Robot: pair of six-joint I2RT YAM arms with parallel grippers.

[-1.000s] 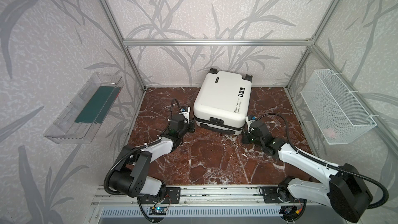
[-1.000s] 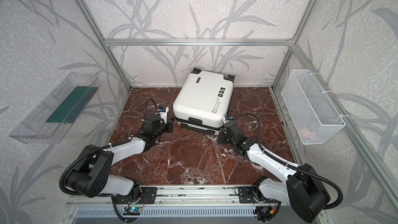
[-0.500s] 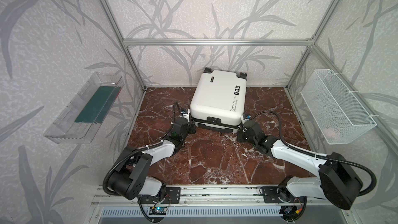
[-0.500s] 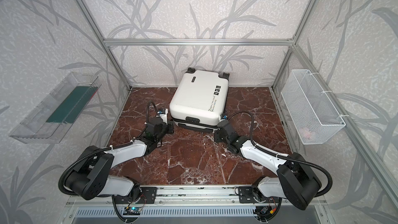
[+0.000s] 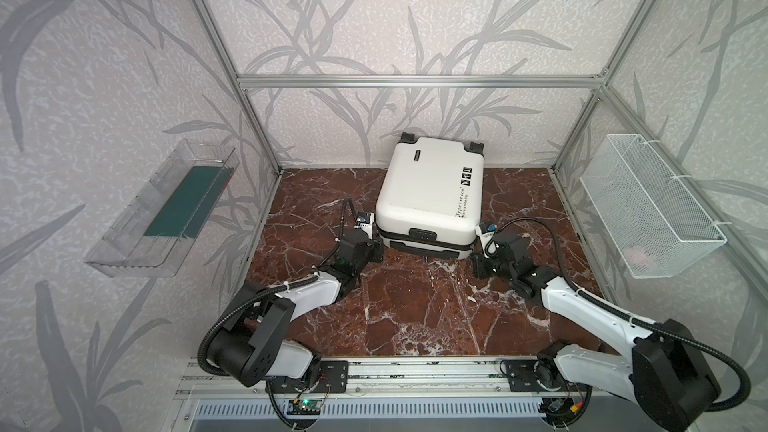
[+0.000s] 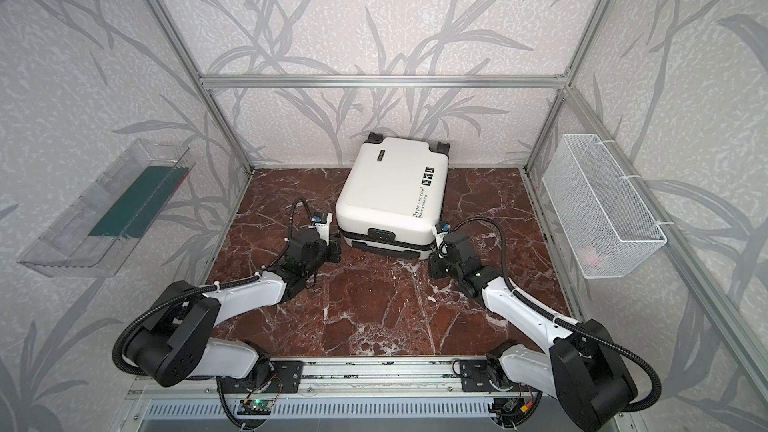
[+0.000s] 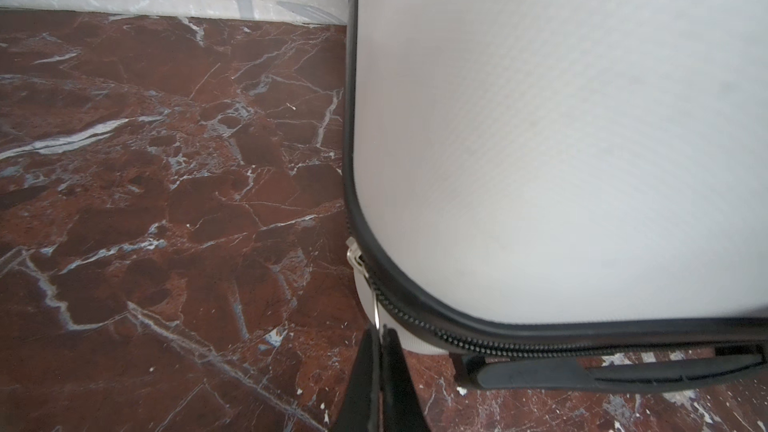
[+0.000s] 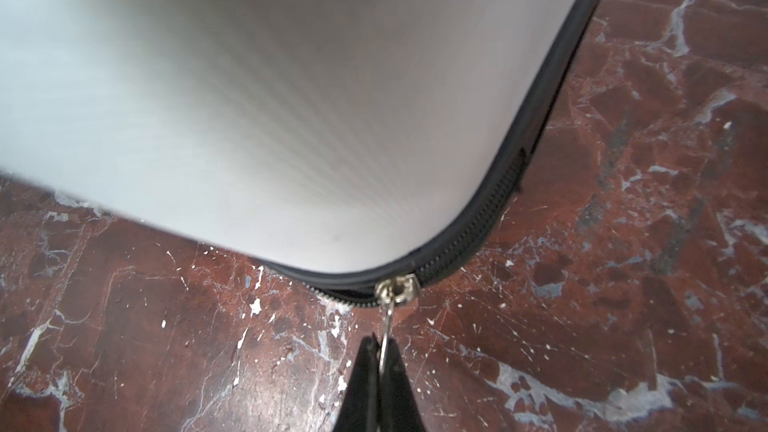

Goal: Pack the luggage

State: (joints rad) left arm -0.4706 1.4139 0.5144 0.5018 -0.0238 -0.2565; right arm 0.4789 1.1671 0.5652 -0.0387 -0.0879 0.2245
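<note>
Red-brown marble with pale veins forms the bench (image 5: 415, 313), and the small white hard-shell suitcase (image 5: 430, 193) lies flat on it, broad side up, in both top views. Its two black wheels (image 5: 476, 145) point at the patterned back wall, which stands just behind the suitcase. Its black carry handle (image 7: 582, 376) faces the two arms. Black printed text runs along the suitcase's right edge.

The left tool (image 7: 379, 336) sits at the suitcase's near left corner. Its black fingers are pressed together on the thin wire ring of the left-corner zipper pull (image 7: 376, 309). The silver slider of that pull rides the black zipper seam (image 7: 415, 317) right at the curve of the corner.

The right tool (image 8: 384, 347) sits at the suitcase's near right corner, its fingers likewise pinched tight on the ring of the right-corner zipper pull (image 8: 389, 320). That slider also sits on the seam at the rounded corner. Next to it, on the handle side, the seam's teeth look parted. I cannot tell how far the gap runs.

Well to the left of the suitcase, a clear plastic tray (image 5: 124, 251) hangs on the side wall with a dark green flat item (image 5: 183, 201) in it. Well to the right of the suitcase, a white wire mesh basket (image 5: 648, 201) hangs on the other side wall. It holds something small and pink (image 5: 636, 255), too blurred to name.
</note>
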